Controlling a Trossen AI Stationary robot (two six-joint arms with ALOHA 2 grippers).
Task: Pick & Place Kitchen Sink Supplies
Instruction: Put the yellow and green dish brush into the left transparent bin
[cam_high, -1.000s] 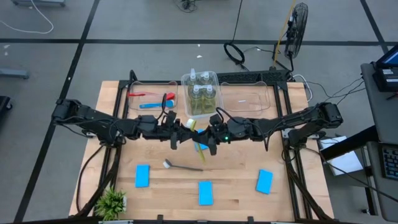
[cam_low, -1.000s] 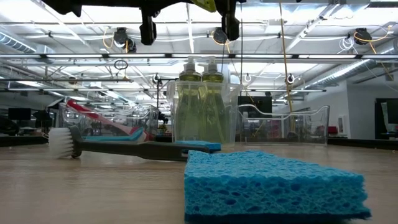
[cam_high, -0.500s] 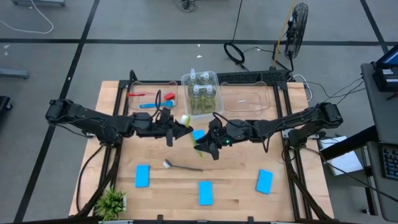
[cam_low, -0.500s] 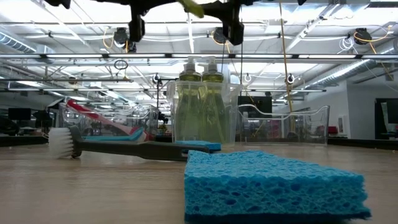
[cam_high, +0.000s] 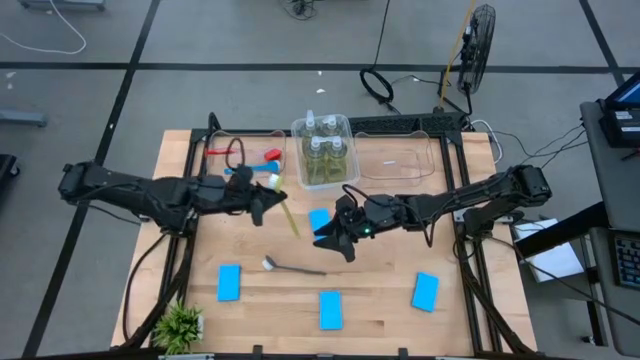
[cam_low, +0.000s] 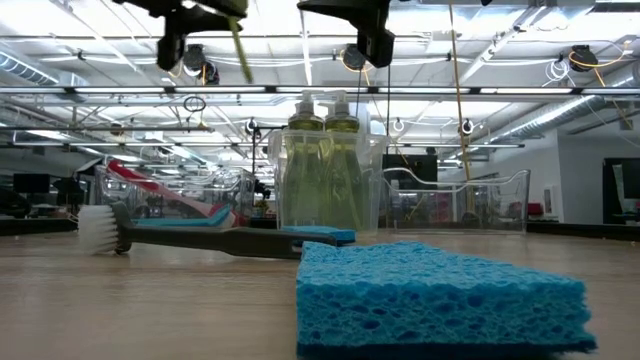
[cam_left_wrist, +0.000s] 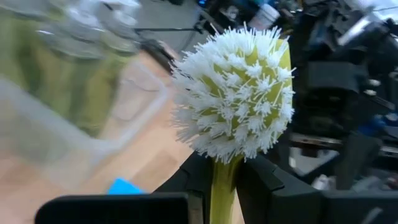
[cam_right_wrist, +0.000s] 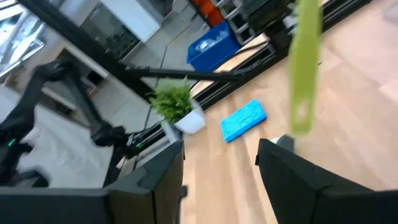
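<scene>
My left gripper (cam_high: 270, 196) hovers left of the table's middle, shut on the yellow-green brush (cam_high: 288, 218). The brush's white bristle head (cam_left_wrist: 233, 102) fills the left wrist view. My right gripper (cam_high: 332, 240) is open above the table's middle, beside a blue sponge (cam_high: 320, 220), and touches nothing. The brush's handle end (cam_right_wrist: 303, 68) shows ahead of it, apart from its fingers. Bottles of yellow-green liquid (cam_high: 322, 150) stand in the middle clear bin. The red and blue brushes (cam_high: 245, 160) lie in the left bin. A grey brush (cam_high: 292, 268) lies on the table. My left gripper pinches the yellow-green brush between its two fingers at the neck (cam_left_wrist: 224, 183), just below the bristle head. The fingers come about level from the table's left and lie across the brush. It is lifted clear, with the handle (cam_low: 240, 50) slanting down toward the near edge.
Three more blue sponges (cam_high: 229, 282), (cam_high: 331, 309), (cam_high: 425, 291) lie along the near side, one large in the low view (cam_low: 440, 295). A small plant (cam_high: 180, 323) stands at the near left corner. A clear bin (cam_high: 405, 155) sits at the far right.
My left gripper has carried the yellow-green brush from the middle toward the table's left and a little toward the far edge, away from my right gripper. The brush has hardly turned, and its handle still points toward the near edge. My right gripper has stayed near the middle.
</scene>
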